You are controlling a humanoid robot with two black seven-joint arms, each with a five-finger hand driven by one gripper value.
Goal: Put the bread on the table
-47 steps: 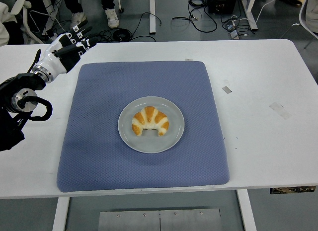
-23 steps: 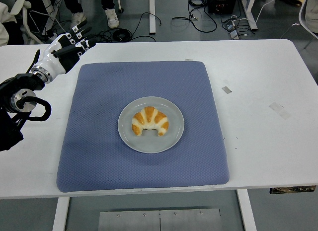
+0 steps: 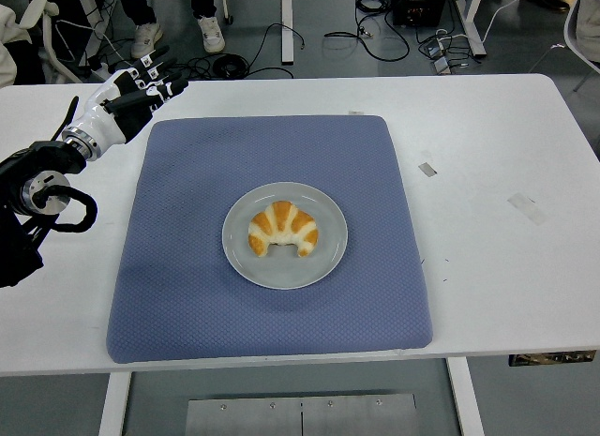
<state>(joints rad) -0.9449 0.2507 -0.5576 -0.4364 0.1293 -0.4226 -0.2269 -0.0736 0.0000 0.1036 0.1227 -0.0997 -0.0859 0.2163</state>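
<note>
Resting on its plate (image 3: 330, 255), bread (image 3: 283, 229) — well apart from left hand (image 3: 131, 91).

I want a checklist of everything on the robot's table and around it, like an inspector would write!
Surface: white table with a blue mat in the middle.
Job's things: croissant bread lying on a grey plate on the mat, not yet on the table.
Clutter: small tape bits on the table's right side.
Grippers: left hand over the table's far left corner, fingers spread, holding nothing; right hand nothing seen.
Cables: black cables on the floor beyond the table.
Surroundings: a person's shoes at the top, table legs, a chair at the left edge.
</note>
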